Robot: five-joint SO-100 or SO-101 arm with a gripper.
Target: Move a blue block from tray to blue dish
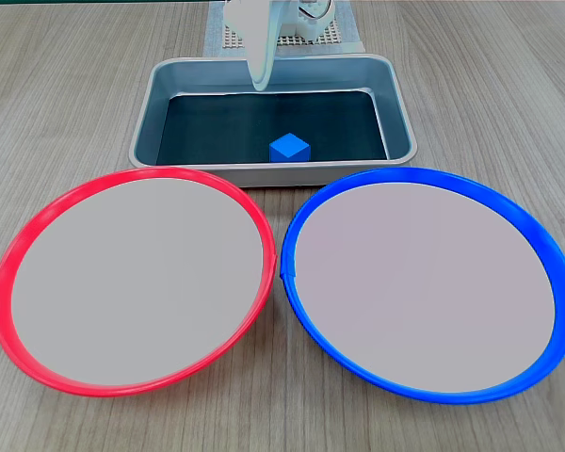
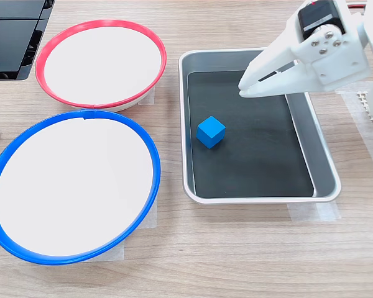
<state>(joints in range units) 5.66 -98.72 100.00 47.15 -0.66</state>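
The block [image 2: 211, 131] is seen resting on the tray [image 2: 324, 166] floor by its dish-side rim, apart from the empty, nearly closed pincer [image 2: 243, 89] held over the opposite rim.

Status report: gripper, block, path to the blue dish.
Gripper shut, empty, above tray. Blue block loose on tray floor. Blue dish empty, nothing in the way.

First exterior view low, facing arm, second exterior view probably overhead, both share tray [image 1: 402, 113] [image 2: 323, 164]
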